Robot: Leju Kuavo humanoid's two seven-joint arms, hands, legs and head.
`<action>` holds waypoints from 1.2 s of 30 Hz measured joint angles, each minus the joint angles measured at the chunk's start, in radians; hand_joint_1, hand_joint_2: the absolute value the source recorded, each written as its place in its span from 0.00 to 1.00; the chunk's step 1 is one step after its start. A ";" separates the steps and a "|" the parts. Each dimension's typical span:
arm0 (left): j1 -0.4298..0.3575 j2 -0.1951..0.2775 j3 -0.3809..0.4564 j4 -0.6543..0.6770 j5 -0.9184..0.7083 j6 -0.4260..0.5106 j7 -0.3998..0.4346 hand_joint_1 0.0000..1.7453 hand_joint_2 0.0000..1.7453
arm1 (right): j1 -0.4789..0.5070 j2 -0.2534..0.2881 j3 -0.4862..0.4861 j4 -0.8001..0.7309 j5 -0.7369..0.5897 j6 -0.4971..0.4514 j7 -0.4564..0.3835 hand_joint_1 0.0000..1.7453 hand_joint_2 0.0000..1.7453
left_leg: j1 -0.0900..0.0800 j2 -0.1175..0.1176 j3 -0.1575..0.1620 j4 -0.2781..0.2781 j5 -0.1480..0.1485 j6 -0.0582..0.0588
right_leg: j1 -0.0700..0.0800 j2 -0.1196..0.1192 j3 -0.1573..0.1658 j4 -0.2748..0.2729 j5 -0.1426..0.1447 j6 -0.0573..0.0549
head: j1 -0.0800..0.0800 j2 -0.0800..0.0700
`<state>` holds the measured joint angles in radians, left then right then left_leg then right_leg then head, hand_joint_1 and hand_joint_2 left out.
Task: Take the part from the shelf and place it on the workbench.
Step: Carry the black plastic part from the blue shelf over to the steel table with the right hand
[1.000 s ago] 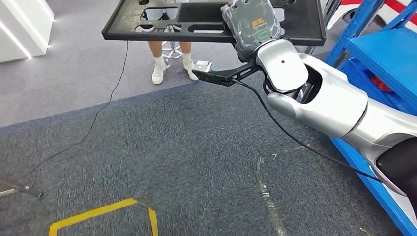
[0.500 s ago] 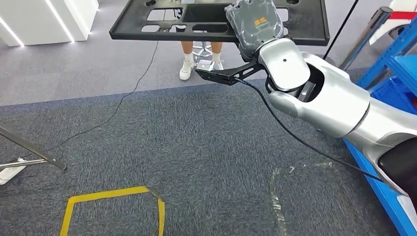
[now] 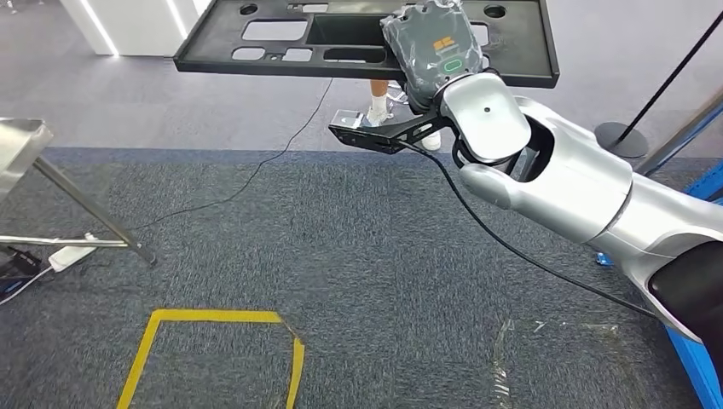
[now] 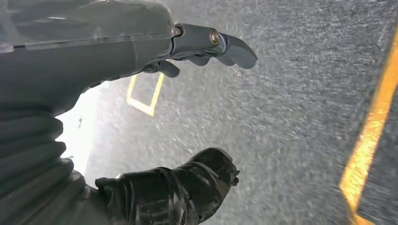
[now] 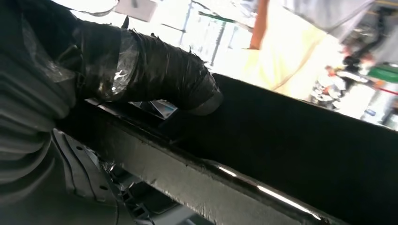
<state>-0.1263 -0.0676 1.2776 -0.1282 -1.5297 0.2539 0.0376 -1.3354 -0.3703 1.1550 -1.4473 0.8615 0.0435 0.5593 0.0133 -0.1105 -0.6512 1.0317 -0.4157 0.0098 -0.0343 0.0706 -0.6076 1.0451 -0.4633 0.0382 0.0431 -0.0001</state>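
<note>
Workshop floor (grey carpet (image 3: 341, 256), yellow tape (image 3: 213, 317)).

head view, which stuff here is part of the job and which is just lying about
Part of the job:
- black part, carried above the floor
- right hand, holding the part's near edge

Just lying about:
- yellow tape outline on the carpet
- black cable across the floor
- metal stand
- person's feet behind the part

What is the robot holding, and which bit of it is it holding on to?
The right robot hand grips a big flat black part by its near long edge, toward one end. The left robot hand hangs above the carpet, holding nothing.
</note>
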 joint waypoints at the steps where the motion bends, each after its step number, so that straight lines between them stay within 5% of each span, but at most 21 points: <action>1: 0.001 0.000 0.000 0.000 0.007 0.003 -0.007 0.00 1.00 | 0.003 0.000 0.000 0.001 -0.004 -0.002 0.001 1.00 1.00 | 0.002 -0.012 -0.006 0.001 0.003 -0.007 | 0.004 -0.005 0.001 -0.003 -0.001 -0.006 | -0.001 0.000; 2: 0.002 -0.001 0.000 0.000 0.014 0.005 -0.008 0.00 1.00 | 0.006 0.001 0.000 0.001 -0.009 -0.003 0.002 1.00 1.00 | 0.005 -0.021 -0.010 -0.001 0.006 -0.013 | 0.005 -0.018 0.001 -0.002 0.001 -0.014 | -0.001 0.000; 4: 0.006 -0.004 0.000 0.000 0.027 0.006 -0.009 0.00 1.00 | 0.008 0.002 -0.001 0.002 -0.016 -0.004 0.004 1.00 1.00 | 0.005 0.006 -0.025 0.021 -0.007 -0.022 | 0.006 -0.042 0.004 -0.008 0.006 -0.030 | -0.005 0.000; 7: 0.004 -0.005 0.001 0.001 0.042 0.001 -0.008 0.00 1.00 | 0.009 0.002 -0.002 0.003 -0.017 -0.006 0.007 1.00 1.00 | 0.001 0.090 -0.102 0.184 -0.088 -0.027 | 0.015 -0.075 0.007 -0.013 0.007 -0.045 | -0.014 0.000; 9: 0.002 -0.004 0.006 0.001 0.064 -0.021 -0.005 0.00 1.00 | 0.012 0.002 -0.002 0.003 -0.018 -0.006 0.006 1.00 1.00 | 0.001 0.101 -0.143 0.271 -0.113 -0.024 | 0.022 -0.098 0.008 -0.013 0.005 -0.048 | -0.015 0.000; 11: 0.002 -0.005 0.012 0.001 0.087 -0.044 -0.004 0.00 1.00 | 0.013 0.002 -0.002 0.003 -0.018 -0.006 0.006 1.00 1.00 | -0.002 0.106 -0.113 0.220 -0.075 -0.016 | 0.027 -0.120 0.009 -0.013 0.003 -0.050 | -0.015 0.000; 13: 0.002 -0.005 0.016 0.001 0.099 -0.045 -0.013 0.00 1.00 | 0.011 0.002 -0.002 0.003 -0.018 -0.004 0.006 1.00 1.00 | -0.016 0.139 -0.039 0.085 -0.023 -0.003 | 0.032 -0.142 0.013 -0.013 -0.001 -0.049 | -0.015 0.000; 15: 0.000 -0.005 0.021 0.001 0.102 -0.031 -0.031 0.00 1.00 | 0.010 0.000 -0.002 0.003 -0.018 -0.001 0.007 1.00 1.00 | -0.031 0.168 0.003 0.006 -0.007 0.008 | 0.036 -0.161 0.015 -0.014 -0.004 -0.044 | -0.014 0.000; 18: 0.001 -0.001 0.033 0.001 0.101 -0.011 -0.068 0.00 1.00 | 0.013 -0.001 -0.003 0.001 -0.018 0.004 0.009 1.00 1.00 | -0.036 0.148 0.008 -0.012 -0.003 0.020 | 0.034 -0.179 0.018 -0.015 -0.010 -0.033 | -0.014 0.000; 20: 0.002 0.001 0.037 0.001 0.093 -0.006 -0.098 0.00 1.00 | 0.012 -0.006 -0.003 -0.002 -0.018 0.012 0.010 1.00 1.00 | -0.028 0.128 0.018 -0.028 0.004 0.030 | 0.031 -0.138 0.000 0.029 -0.040 -0.025 | -0.012 0.000; 22: 0.000 0.001 0.037 0.001 0.086 -0.005 -0.116 0.00 1.00 | 0.010 -0.010 -0.004 -0.004 -0.018 0.021 0.010 1.00 1.00 | -0.024 0.110 0.023 -0.033 0.007 0.037 | 0.028 -0.083 -0.053 0.139 -0.095 -0.021 | -0.010 0.000; 24: -0.004 0.001 0.038 0.001 0.084 -0.005 -0.122 0.00 1.00 | 0.014 -0.012 -0.005 -0.004 -0.018 0.027 0.010 1.00 1.00 | -0.022 0.089 0.023 -0.031 0.006 0.039 | 0.024 -0.068 -0.112 0.248 -0.130 -0.016 | -0.009 0.000; 25: -0.005 0.001 0.039 0.001 0.085 -0.008 -0.121 0.00 1.00 | 0.017 -0.014 -0.005 -0.004 -0.018 0.029 0.010 1.00 1.00 | -0.020 0.075 0.023 -0.029 0.005 0.039 | 0.021 -0.067 -0.124 0.263 -0.124 -0.013 | -0.009 0.000; 27: -0.005 0.001 0.042 0.001 0.089 -0.026 -0.105 0.00 1.00 | 0.020 -0.015 -0.005 -0.004 -0.017 0.031 0.009 1.00 1.00 | -0.014 0.047 0.022 -0.018 0.000 0.032 | 0.010 -0.061 -0.092 0.180 -0.060 -0.005 | -0.008 0.000; 29: -0.003 0.001 0.046 0.001 0.095 -0.056 -0.085 0.00 1.00 | 0.018 -0.015 -0.005 -0.005 -0.014 0.030 0.009 1.00 1.00 | -0.009 0.023 0.012 0.004 -0.011 0.017 | 0.000 -0.026 -0.035 0.059 -0.010 0.003 | -0.009 0.000; 31: -0.002 0.002 0.049 0.001 0.094 -0.074 -0.075 0.00 1.00 | 0.018 -0.015 -0.006 -0.007 -0.011 0.029 0.008 1.00 1.00 | -0.007 0.003 -0.004 0.017 -0.014 0.004 | 0.001 -0.009 -0.017 0.019 -0.006 -0.004 | -0.009 0.000; 33: 0.001 -0.001 0.051 0.001 0.091 -0.078 -0.073 0.00 1.00 | 0.019 -0.014 -0.006 -0.009 -0.009 0.029 0.007 1.00 1.00 | -0.004 -0.012 -0.014 0.016 -0.009 -0.006 | 0.006 -0.031 -0.017 0.019 -0.003 -0.021 | -0.010 0.000; 36: 0.003 -0.006 0.055 0.001 0.089 -0.081 -0.069 0.00 1.00 | 0.016 -0.013 -0.006 -0.010 -0.008 0.029 0.007 1.00 1.00 | -0.006 0.050 -0.047 0.083 -0.048 -0.017 | 0.008 -0.064 -0.009 0.008 0.001 -0.042 | -0.017 0.000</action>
<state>-0.1231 -0.0736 1.3323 -0.1271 -1.4409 0.1732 -0.0314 -1.3190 -0.3837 1.1488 -1.4569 0.8539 0.0725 0.5666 0.0075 -0.0609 -0.6984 1.1148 -0.4641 -0.0072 -0.0260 0.0065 -0.6169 1.0534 -0.4620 -0.0041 0.0262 -0.0001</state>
